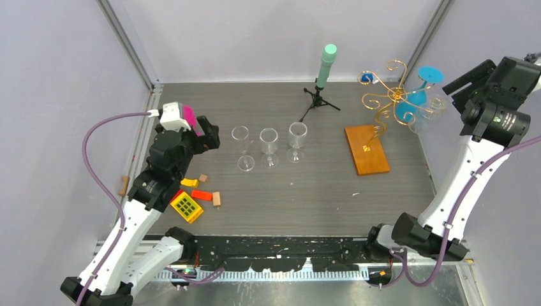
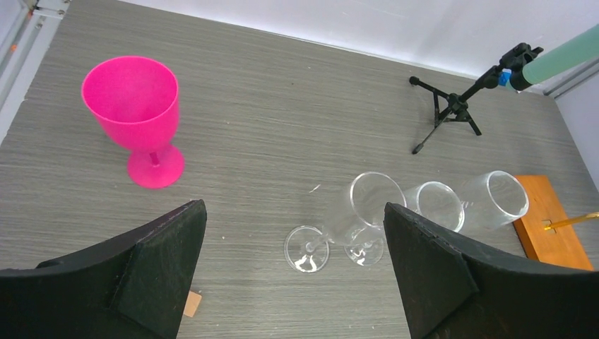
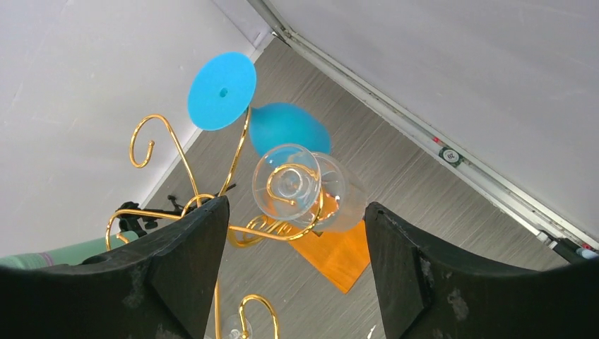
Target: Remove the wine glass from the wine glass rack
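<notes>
The gold wire wine glass rack (image 1: 390,95) stands on its orange-brown wooden base (image 1: 367,150) at the back right. A blue wine glass (image 1: 415,102) and a clear wine glass (image 1: 427,116) hang upside down from its curled arms. In the right wrist view the clear glass (image 3: 332,194) hangs in a gold curl, with the blue glass (image 3: 286,127) behind it. My right gripper (image 1: 464,83) is open and empty, just right of the rack; the clear glass sits between and beyond its jaws (image 3: 297,212). My left gripper (image 1: 207,137) is open and empty (image 2: 294,212).
Three clear glasses (image 1: 269,145) stand upright in a row mid-table. A pink goblet (image 2: 134,106) stands by the left gripper. A black tripod with a mint-green cylinder (image 1: 324,70) stands at the back. Coloured blocks (image 1: 191,197) lie front left. Walls enclose the table.
</notes>
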Robot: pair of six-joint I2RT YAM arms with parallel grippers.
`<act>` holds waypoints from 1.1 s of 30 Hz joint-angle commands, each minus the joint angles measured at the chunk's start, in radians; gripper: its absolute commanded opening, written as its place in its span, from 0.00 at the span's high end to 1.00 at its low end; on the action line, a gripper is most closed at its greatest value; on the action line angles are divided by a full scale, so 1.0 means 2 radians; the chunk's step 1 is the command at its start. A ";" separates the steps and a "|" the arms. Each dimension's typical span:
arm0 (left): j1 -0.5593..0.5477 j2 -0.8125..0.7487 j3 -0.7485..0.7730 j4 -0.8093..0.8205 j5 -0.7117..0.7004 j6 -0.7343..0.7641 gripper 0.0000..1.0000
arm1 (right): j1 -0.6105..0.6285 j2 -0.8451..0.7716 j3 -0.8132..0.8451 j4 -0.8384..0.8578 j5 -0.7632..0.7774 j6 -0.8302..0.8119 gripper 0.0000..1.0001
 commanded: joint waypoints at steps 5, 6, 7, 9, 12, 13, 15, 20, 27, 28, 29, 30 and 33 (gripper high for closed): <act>-0.001 -0.008 0.014 0.003 0.016 0.010 0.00 | -0.016 -0.027 -0.054 0.037 -0.024 0.019 0.22; -0.001 -0.008 0.015 0.002 0.016 0.011 0.00 | -0.016 -0.028 -0.057 0.042 -0.024 0.021 0.21; -0.001 -0.007 0.017 0.000 0.017 0.012 0.00 | -0.015 -0.029 -0.063 0.043 -0.024 0.022 0.21; -0.001 -0.007 0.019 -0.003 0.020 0.014 0.00 | -0.016 -0.029 -0.066 0.042 -0.019 0.024 0.21; -0.001 -0.009 0.021 -0.004 0.022 0.014 0.00 | -0.016 -0.032 -0.078 0.047 -0.009 0.029 0.21; -0.001 -0.008 0.021 -0.004 0.023 0.013 0.00 | -0.016 -0.033 -0.084 0.048 -0.008 0.030 0.21; -0.001 -0.008 0.021 -0.004 0.026 0.012 0.00 | -0.016 -0.035 -0.095 0.055 -0.017 0.033 0.22; -0.001 -0.002 0.029 -0.005 0.031 0.011 0.00 | -0.016 -0.034 -0.113 0.080 -0.055 0.038 0.24; -0.001 0.002 0.027 -0.002 0.042 0.006 0.00 | -0.016 -0.032 -0.126 0.090 -0.063 0.049 0.31; -0.001 0.000 0.022 -0.001 0.044 0.005 0.00 | -0.016 -0.033 -0.130 0.091 -0.062 0.050 0.34; -0.001 -0.002 0.019 0.001 0.046 0.005 0.00 | -0.016 -0.033 -0.131 0.091 -0.061 0.051 0.35; -0.001 -0.004 0.015 0.002 0.047 0.005 0.00 | -0.016 -0.034 -0.132 0.091 -0.056 0.051 0.37; -0.001 -0.011 0.005 -0.001 0.048 0.010 0.00 | -0.016 -0.037 -0.135 0.092 -0.041 0.051 0.39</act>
